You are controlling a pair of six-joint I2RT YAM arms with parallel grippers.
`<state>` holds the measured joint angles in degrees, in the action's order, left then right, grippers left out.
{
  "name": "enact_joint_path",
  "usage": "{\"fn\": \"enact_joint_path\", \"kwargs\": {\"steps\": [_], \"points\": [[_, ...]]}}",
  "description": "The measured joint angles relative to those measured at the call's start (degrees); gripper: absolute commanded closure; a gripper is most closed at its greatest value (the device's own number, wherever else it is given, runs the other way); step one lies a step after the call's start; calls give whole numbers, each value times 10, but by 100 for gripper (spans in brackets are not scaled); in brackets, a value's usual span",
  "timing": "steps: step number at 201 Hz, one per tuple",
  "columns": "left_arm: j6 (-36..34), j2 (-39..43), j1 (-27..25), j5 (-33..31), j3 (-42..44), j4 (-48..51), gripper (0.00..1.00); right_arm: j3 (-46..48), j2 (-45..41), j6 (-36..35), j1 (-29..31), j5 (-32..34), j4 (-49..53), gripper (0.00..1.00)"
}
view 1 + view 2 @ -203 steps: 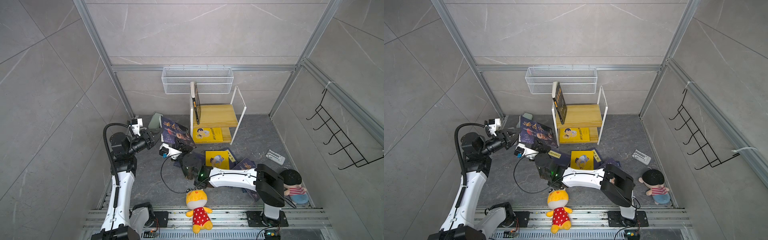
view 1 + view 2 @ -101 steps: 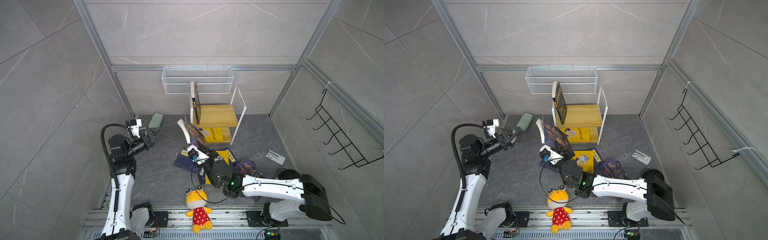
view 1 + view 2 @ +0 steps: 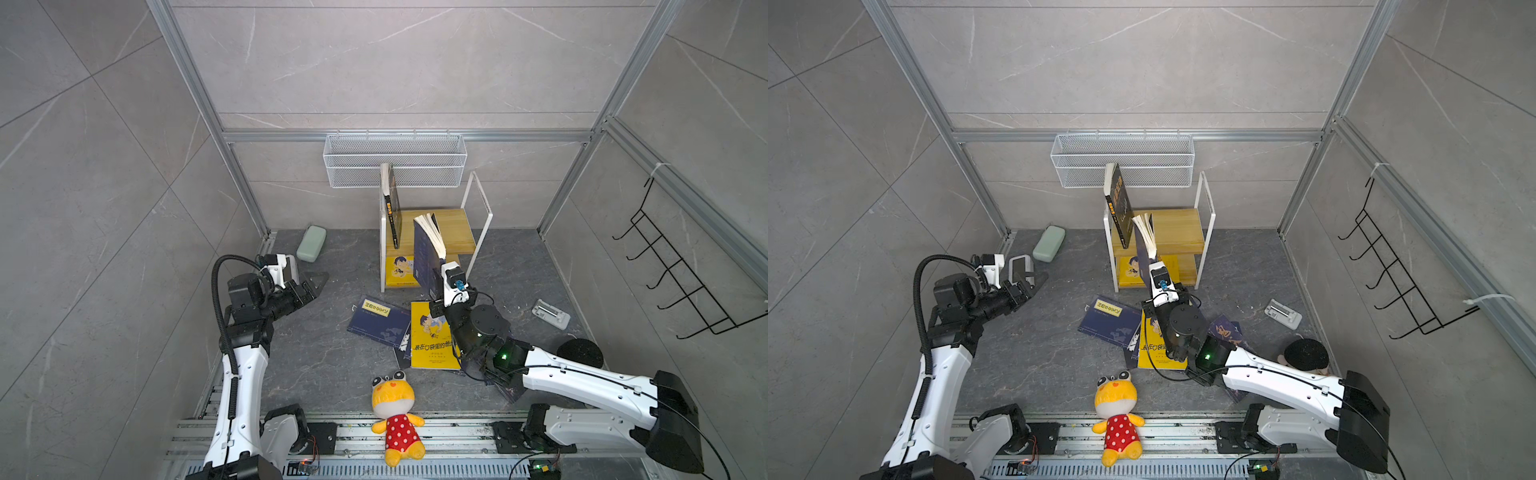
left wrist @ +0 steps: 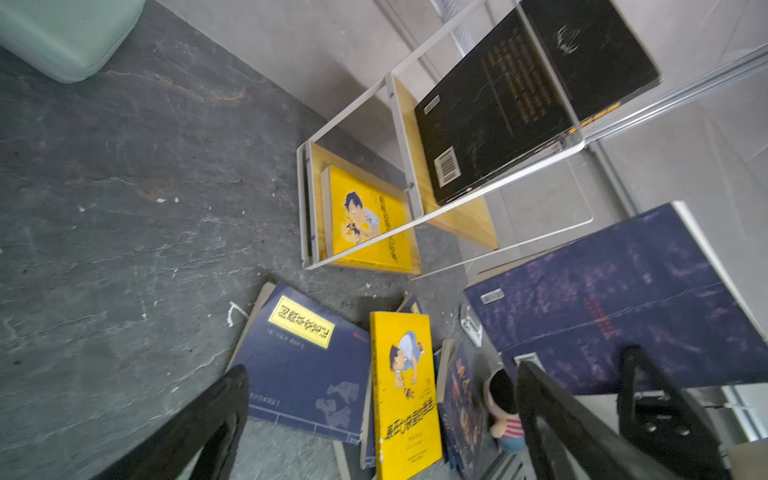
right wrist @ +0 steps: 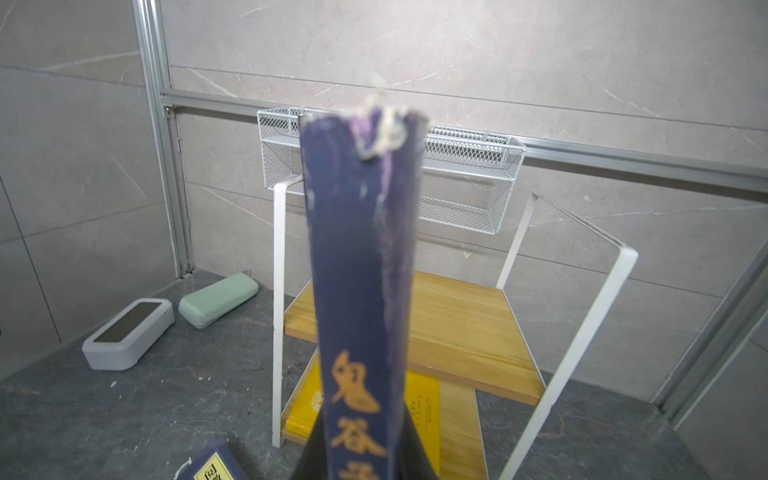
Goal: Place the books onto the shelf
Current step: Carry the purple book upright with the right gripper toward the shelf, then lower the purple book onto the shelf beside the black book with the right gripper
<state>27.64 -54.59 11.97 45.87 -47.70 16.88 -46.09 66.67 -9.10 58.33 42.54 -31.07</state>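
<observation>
Toy [image 3: 392, 409]: is lying on the front rail [image 3: 457, 434].
Floor books [image 3: 430, 340]: are lying flat, yellow and blue.
Right gripper [image 3: 437, 291]: is squeezing a blue book [image 3: 424, 253], holding it upright before the shelf [image 3: 453, 232].
Left gripper [image 3: 314, 286]: jaws are gaping, holding nothing.
Shelf: black book [image 3: 392, 208] is standing on top; yellow book [image 3: 399, 270] is lying below.

Both top views high overhead, angled down at the whole cell, wrist views low and close, all sharing the shelf [image 3: 459, 232]
</observation>
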Motion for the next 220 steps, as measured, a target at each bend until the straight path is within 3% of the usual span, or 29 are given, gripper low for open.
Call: {"fn": "enact_joint_path", "kwargs": {"steps": [50, 96, 175, 220], "points": [[-112, 0, -7, -29, 0, 59, 0, -70, 56, 49, -43, 18, 4, 100], [-161, 2, -15, -41, 0, 85, 0, -165, 134, 48, -94, 5, -10, 100], [-188, 10, -26, -51, -3, 110, 0, -342, 301, 34, -163, -36, -21, 100], [-191, 11, -27, -51, -11, 115, 0, -381, 360, 30, -168, -48, -22, 100]]}}
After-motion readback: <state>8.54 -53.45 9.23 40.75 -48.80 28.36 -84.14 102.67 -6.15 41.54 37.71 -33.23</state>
